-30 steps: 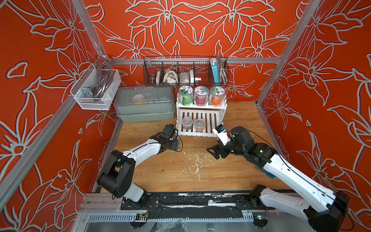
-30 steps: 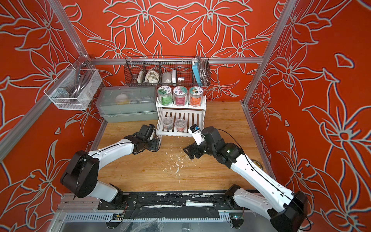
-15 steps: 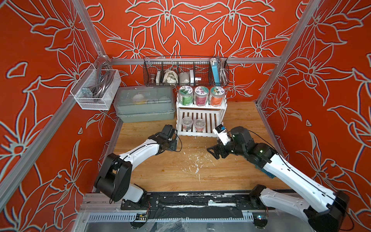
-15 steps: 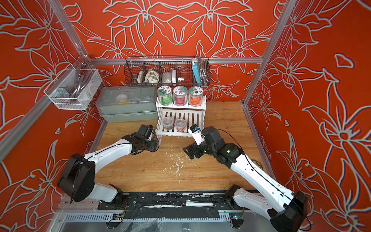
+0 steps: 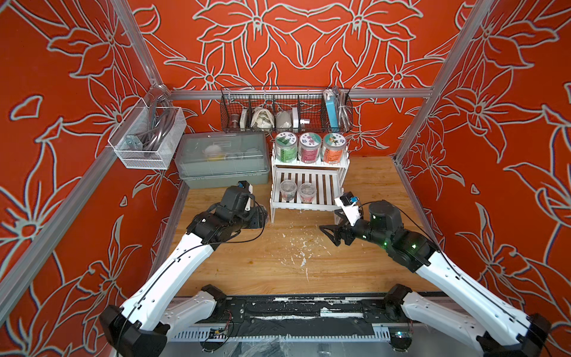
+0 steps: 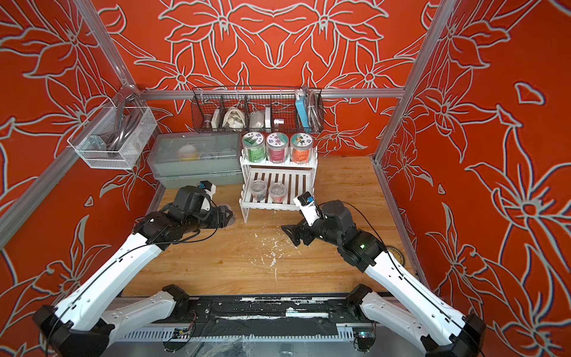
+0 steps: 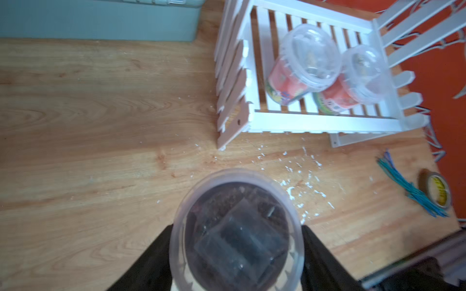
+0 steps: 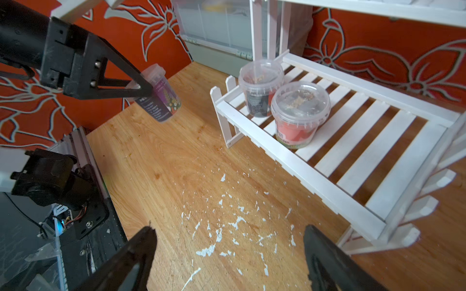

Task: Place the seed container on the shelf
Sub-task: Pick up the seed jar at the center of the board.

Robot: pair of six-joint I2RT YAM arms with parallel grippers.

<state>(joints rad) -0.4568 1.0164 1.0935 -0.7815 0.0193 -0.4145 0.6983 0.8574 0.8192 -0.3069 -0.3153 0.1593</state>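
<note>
Along back-left edge of worktop (image 5: 278, 265), grey lidded box (image 5: 222, 159). In front of it, left hand (image 7: 238, 254) clamped on seed container (image 8: 161, 100), one finger on each side: clear tub, purple label, dark contents under see-through lid. Held tilted, clear of the worktop, just beside the left side panel of the shelf (image 5: 321, 185), not touching it, not on either tier. Shelf at mid back edge; upper tier full with green jar (image 5: 285, 146), pink jar (image 5: 309, 147), orange jar (image 5: 333, 147); lower tier with two clear tubs (image 5: 288, 189) side by side at its left end, right end bare slats. White flecks (image 5: 296, 244) scattered mid worktop. Right hand (image 8: 228, 229) near shelf's front-right corner, high over worktop, fingers spread wide, nothing between them. Tape roll (image 6: 394, 252) by right edge.
</note>
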